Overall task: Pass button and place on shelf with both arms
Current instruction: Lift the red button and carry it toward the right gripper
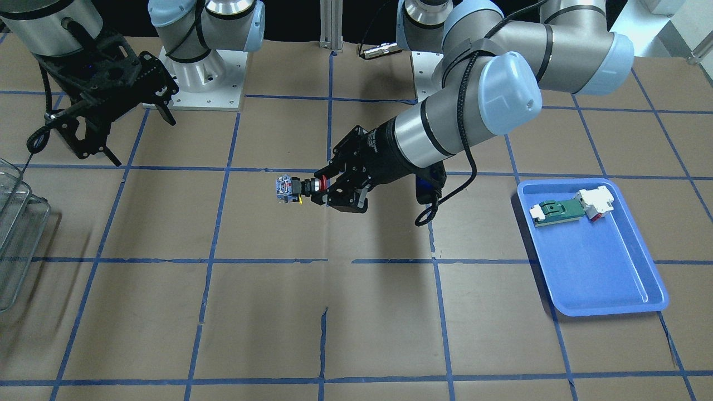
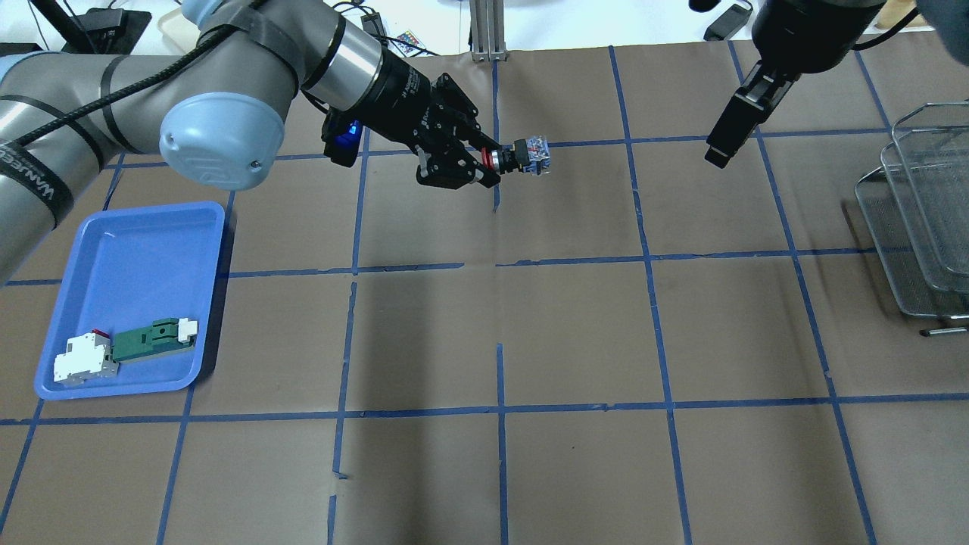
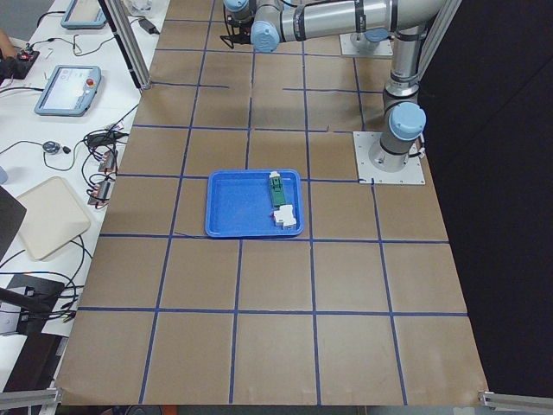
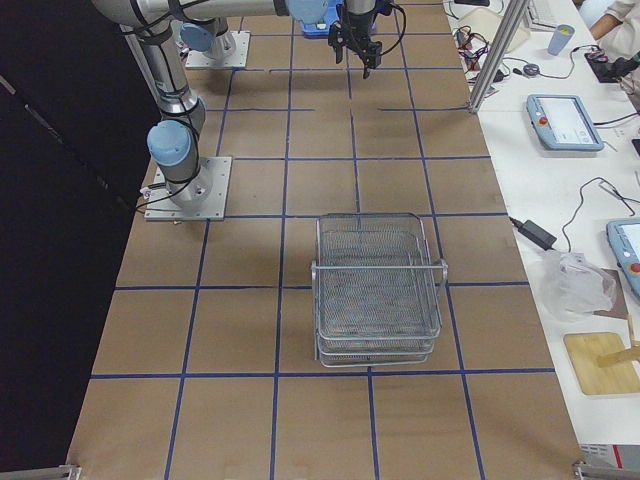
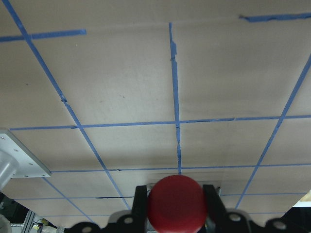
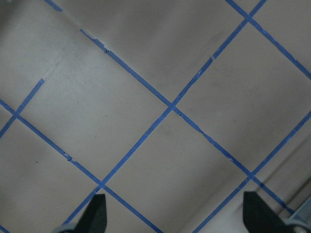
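My left gripper (image 1: 322, 187) is shut on the red head of the button (image 1: 291, 189) and holds it in the air above the middle of the table, with the blue-and-white block pointing toward the right arm's side. The overhead view shows the same left gripper (image 2: 490, 159) and button (image 2: 528, 152). The left wrist view shows the red head (image 5: 176, 204) between my fingers (image 5: 140, 195). My right gripper (image 1: 142, 140) is open and empty, raised and well apart from the button; its open tips frame bare table in the right wrist view (image 6: 176, 216). The wire-mesh shelf (image 2: 916, 219) stands on the table on the right arm's side.
A blue plastic tray (image 2: 136, 250) lies on the left arm's side with a green-and-white flat part (image 2: 151, 339) and a white-and-red block (image 2: 83, 357) in it. Brown paper with a blue tape grid covers the table. The arm bases stand at the robot's edge.
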Robot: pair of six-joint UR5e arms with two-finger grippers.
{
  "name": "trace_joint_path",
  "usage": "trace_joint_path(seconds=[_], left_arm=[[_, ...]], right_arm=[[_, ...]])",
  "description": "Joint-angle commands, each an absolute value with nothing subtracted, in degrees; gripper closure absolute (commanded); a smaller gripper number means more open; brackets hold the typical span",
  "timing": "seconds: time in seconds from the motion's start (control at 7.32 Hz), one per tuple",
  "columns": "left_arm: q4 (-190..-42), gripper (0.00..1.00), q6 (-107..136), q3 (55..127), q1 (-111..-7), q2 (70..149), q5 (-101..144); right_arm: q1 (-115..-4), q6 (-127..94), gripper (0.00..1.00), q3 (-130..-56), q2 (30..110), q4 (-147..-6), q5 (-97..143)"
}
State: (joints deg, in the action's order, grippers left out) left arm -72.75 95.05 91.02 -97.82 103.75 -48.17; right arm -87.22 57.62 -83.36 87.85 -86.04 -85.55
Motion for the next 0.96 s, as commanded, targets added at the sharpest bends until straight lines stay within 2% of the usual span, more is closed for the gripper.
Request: trace_joint_path(seconds=[0.0,0.41,0.82], left_arm=[[-69.4,1.00,99.7,91.2,-100.8,103.8,-48.3],[-67.4,1.00,101.7,91.5,-102.2,103.8,-48.4],[-67.4,1.00,101.9,91.6,-102.5,103.8,-48.2]], right_arm=[[-87.3,74.5,0.00,-83.6,87.3,-86.5,-81.7],[-87.8,90.4,0.00,-84.7,85.4,-87.4,-76.0],[-89.3,91.5,0.00,-85.8,85.1,-87.9,-68.2]])
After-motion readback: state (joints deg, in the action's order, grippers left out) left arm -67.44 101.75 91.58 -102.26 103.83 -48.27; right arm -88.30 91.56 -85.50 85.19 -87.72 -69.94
